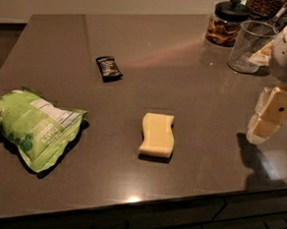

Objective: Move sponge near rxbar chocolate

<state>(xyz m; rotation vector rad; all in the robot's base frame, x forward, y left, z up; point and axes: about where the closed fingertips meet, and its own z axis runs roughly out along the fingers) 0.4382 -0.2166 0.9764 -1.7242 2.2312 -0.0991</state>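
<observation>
Currently the sponge [157, 134] lies flat near the front edge of the desk [195, 85], about midway along, untouched. The rxbar chocolate [109, 68] sits well apart from it, toward the back left corner. The gripper [260, 133] hovers above the right edge, apart from the sponge; it is released. A green chip bag [34, 127] lies by the left edge

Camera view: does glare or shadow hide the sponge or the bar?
Camera view: no. The light is dim and warm, with one small glare spot on the counter at its front edge. The sponge and bar are unobscured. The gripper, at right, casts a shadow below itself.
</observation>
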